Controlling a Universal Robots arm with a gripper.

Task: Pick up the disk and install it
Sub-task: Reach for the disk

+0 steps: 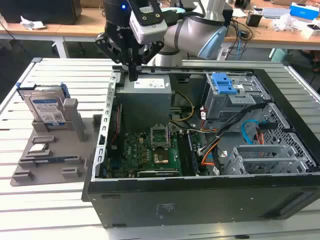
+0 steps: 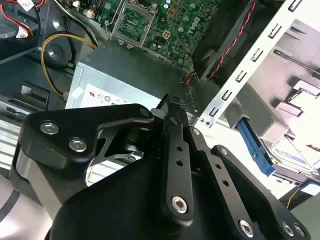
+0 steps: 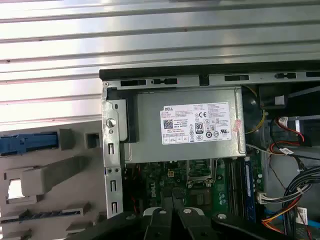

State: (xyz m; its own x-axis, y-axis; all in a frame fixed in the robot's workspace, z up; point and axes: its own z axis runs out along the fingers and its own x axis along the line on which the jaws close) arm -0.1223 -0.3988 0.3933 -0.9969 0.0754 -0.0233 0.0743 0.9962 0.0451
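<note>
While hovering over power supply (image 1: 145, 92), hand (image 1: 133, 76) pressed together, empty. Disk (image 1: 47, 107) upright in grey holder (image 1: 55, 165) on table (image 1: 50, 210), well apart. Probably heavy, rigid, shock-sensitive; best pinched across its flat faces near the top edge.

- Probably a robotics lab or workshop.
- Robot arm (image 1: 195, 30) stands over an open computer case (image 1: 200, 200) on a slatted metal desk (image 1: 50, 215).
- Cluttered wooden benches (image 1: 280, 37) run along the back.
</note>
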